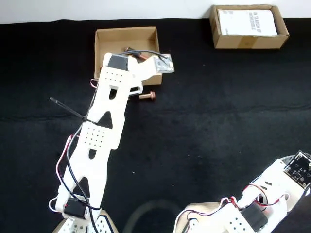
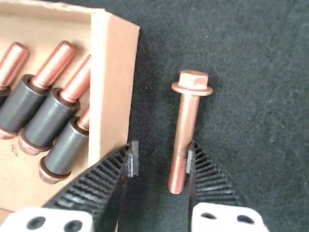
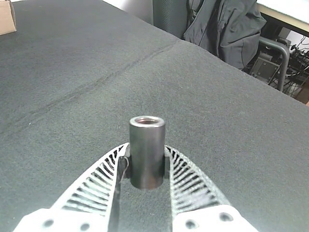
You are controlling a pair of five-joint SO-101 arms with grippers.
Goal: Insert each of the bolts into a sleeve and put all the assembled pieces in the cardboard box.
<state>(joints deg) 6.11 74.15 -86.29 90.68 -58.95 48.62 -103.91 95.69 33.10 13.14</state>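
Left gripper (image 2: 159,157) low, jaws spread astride the threaded end of loose bolt (image 2: 186,121), lying on table (image 2: 251,96) just beside cardboard box (image 2: 113,72); arm stretched far forward. Right gripper (image 3: 147,166) pinches upright sleeve (image 3: 147,142), arm folded back.

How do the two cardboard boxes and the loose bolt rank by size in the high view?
1. Box with white sheet and open box with assemblies: about alike, one partly behind the left arm, so unranked.
2. Loose bolt.
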